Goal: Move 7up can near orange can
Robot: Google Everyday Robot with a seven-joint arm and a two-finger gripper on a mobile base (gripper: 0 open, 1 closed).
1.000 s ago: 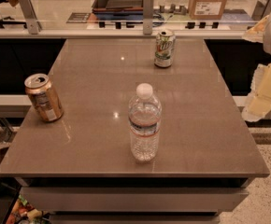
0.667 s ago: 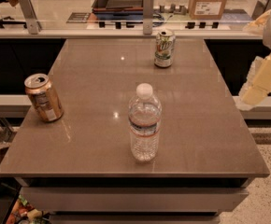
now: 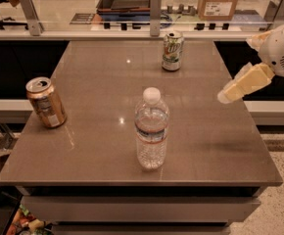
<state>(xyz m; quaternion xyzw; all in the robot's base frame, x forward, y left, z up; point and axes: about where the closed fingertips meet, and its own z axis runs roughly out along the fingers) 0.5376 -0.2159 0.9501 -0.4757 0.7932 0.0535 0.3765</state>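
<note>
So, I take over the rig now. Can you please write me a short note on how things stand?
Gripper: in the air over the table's right edge, carrying nothing.
7up can: upright at the far edge.
Orange can: upright near the left edge.
Bottle: upright in the middle, towards the front.
Done: nothing; the cans are far apart.
Left: grasp the 7up can and set it beside the orange can, probably passing around the bottle.

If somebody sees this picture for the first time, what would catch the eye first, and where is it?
Most likely the clear water bottle, standing upright in the middle of the brown table. Next come the two cans: the orange can near the left edge and the 7up can at the far edge. The gripper hovers by the table's right edge, apart from all three.
</note>
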